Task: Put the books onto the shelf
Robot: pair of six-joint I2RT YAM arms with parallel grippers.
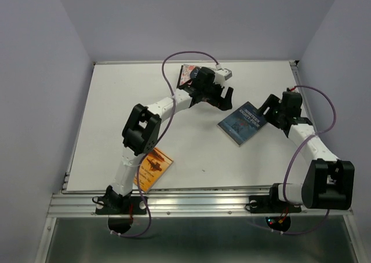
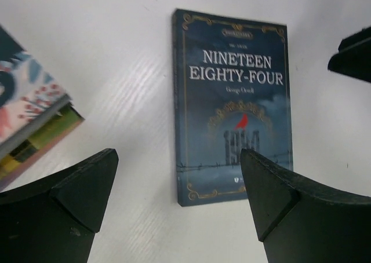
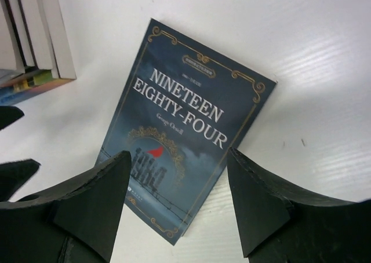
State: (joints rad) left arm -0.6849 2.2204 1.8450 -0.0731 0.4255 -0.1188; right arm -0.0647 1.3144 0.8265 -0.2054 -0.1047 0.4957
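Observation:
A dark blue book titled Nineteen Eighty-Four (image 1: 243,123) lies flat, cover up, on the white table (image 1: 191,147). Both wrist views show the blue book (image 2: 232,101) (image 3: 185,124) beyond the fingertips. My left gripper (image 1: 226,101) (image 2: 179,182) hangs open just left of it and holds nothing. Open too, my right gripper (image 1: 268,108) (image 3: 179,182) sits at the book's right edge with nothing between its fingers. A stack of books (image 1: 188,75) (image 2: 29,124) (image 3: 35,37) stands at the back behind the left arm. An orange book (image 1: 153,167) lies near the left arm's base. No shelf shows in these views.
Lilac walls (image 1: 40,101) close in the table on three sides. A metal rail (image 1: 197,202) runs along the near edge, where both arm bases are bolted. Purple cables (image 1: 174,63) loop over each arm. The right gripper's dark finger (image 2: 353,57) shows at the left wrist view's right edge.

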